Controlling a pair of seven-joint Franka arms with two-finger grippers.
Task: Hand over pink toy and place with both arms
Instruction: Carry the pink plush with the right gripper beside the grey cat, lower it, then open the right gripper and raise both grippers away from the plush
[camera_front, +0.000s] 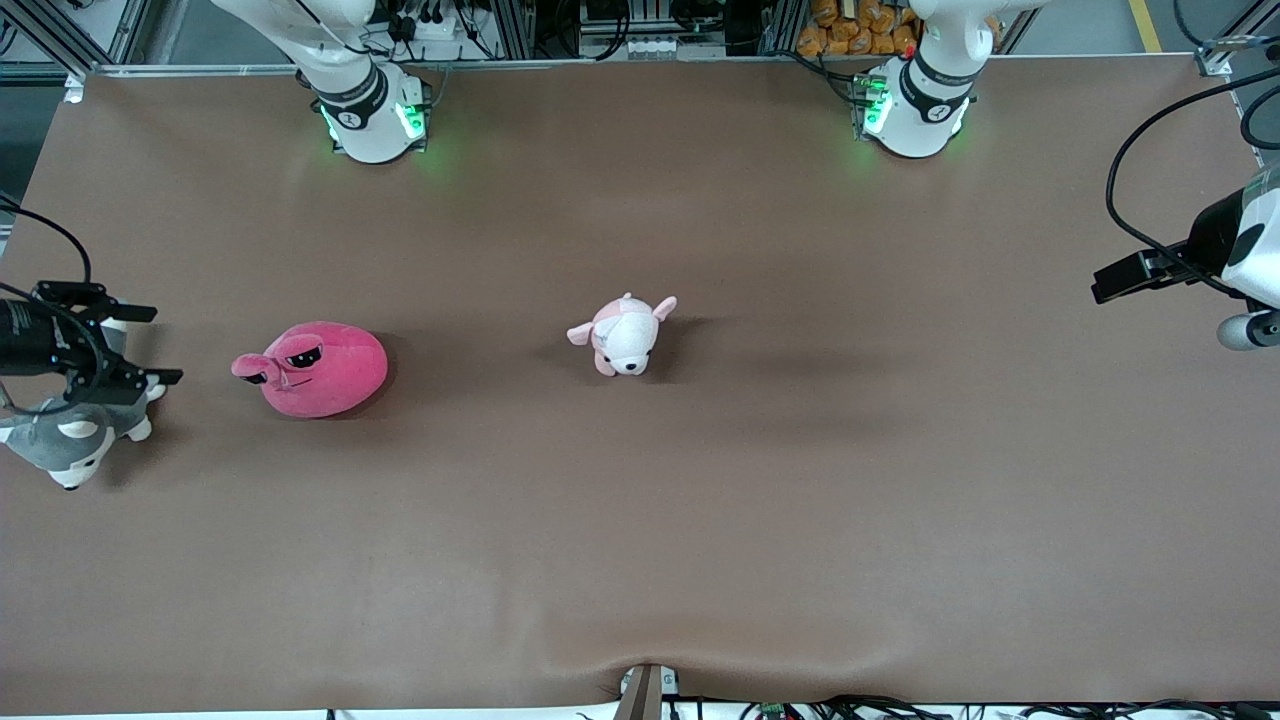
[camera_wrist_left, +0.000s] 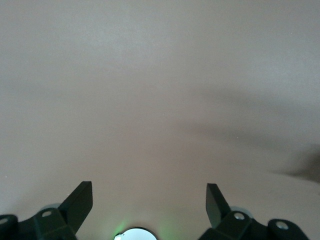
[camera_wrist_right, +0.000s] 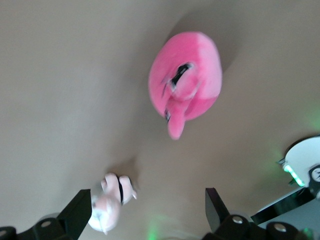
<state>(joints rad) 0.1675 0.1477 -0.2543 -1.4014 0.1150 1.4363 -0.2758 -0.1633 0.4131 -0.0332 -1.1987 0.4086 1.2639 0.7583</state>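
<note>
The pink toy (camera_front: 320, 370), a round hot-pink plush with black half-lidded eyes, lies on the brown table toward the right arm's end. It also shows in the right wrist view (camera_wrist_right: 187, 80). My right gripper (camera_front: 168, 345) is open and empty. It hovers over the table's edge at the right arm's end, beside the pink toy and apart from it, with its fingers pointing at the toy. In its own view the right gripper (camera_wrist_right: 148, 191) holds nothing. My left gripper (camera_front: 1105, 283) waits up at the left arm's end, open and empty (camera_wrist_left: 149, 186) over bare table.
A pale pink-and-white puppy plush (camera_front: 625, 335) lies mid-table and shows in the right wrist view (camera_wrist_right: 107, 207). A grey-and-white husky plush (camera_front: 70, 440) lies under the right gripper. The arm bases (camera_front: 370, 120) (camera_front: 910, 110) stand along the table's edge farthest from the front camera.
</note>
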